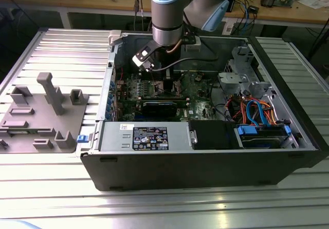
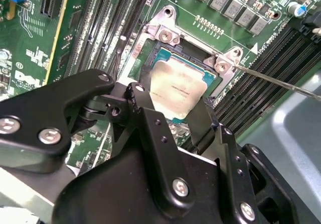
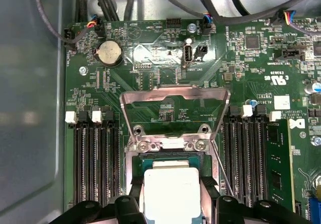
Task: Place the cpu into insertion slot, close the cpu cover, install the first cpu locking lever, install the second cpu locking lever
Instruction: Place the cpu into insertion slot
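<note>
Two black fingers are closed on one cpu, which is gripped at two opposite edges. The gripper is seen with it in both wrist views. The cpu is held right at the one insertion slot; whether it is fully seated cannot be told.

With the slot's hinge taken as twelve o'clock, the fingers are placed at three and nine. One cpu cover is stood open at twelve, with two screws at its hinge. One thin locking lever is seen at three. Two banks of memory slots are set at three and nine, and one coin battery at eleven.

In the exterior view, one computer case is laid open on a ribbed table. One grey fixture is set at its nine o'clock, on the exterior view's left.
</note>
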{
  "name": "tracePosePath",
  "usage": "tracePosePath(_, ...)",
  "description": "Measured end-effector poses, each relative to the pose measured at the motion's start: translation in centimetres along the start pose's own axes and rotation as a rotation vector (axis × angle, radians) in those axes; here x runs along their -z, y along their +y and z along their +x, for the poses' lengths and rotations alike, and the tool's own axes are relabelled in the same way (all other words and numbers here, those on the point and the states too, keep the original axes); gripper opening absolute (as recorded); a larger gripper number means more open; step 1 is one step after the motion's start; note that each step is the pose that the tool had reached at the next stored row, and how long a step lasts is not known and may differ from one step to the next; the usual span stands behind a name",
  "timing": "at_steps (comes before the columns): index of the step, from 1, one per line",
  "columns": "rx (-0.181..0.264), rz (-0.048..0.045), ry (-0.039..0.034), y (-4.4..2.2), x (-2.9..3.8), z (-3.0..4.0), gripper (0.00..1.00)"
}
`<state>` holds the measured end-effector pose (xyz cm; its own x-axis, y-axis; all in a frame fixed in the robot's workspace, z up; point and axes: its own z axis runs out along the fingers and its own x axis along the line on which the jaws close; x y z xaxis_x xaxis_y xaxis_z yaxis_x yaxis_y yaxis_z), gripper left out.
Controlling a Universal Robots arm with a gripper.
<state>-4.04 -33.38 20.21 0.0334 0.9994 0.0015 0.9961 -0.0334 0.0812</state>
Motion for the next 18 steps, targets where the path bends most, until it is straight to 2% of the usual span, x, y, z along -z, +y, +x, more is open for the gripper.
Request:
tracePosePath(14, -0.008, -0.0006, -0.0007, 0.01, -0.33, 0.0, 0.53)
tracePosePath(15, -0.008, -0.0012, 0.0009, 0.02, -0.38, 0.03, 0.55)
tracePosePath(16, -0.008, -0.001, -0.0001, 0.01, -0.36, 0.02, 0.61)
tracePosePath(18, -0.008, -0.0007, -0.0006, 0.01, -0.34, 0.01, 0.61)
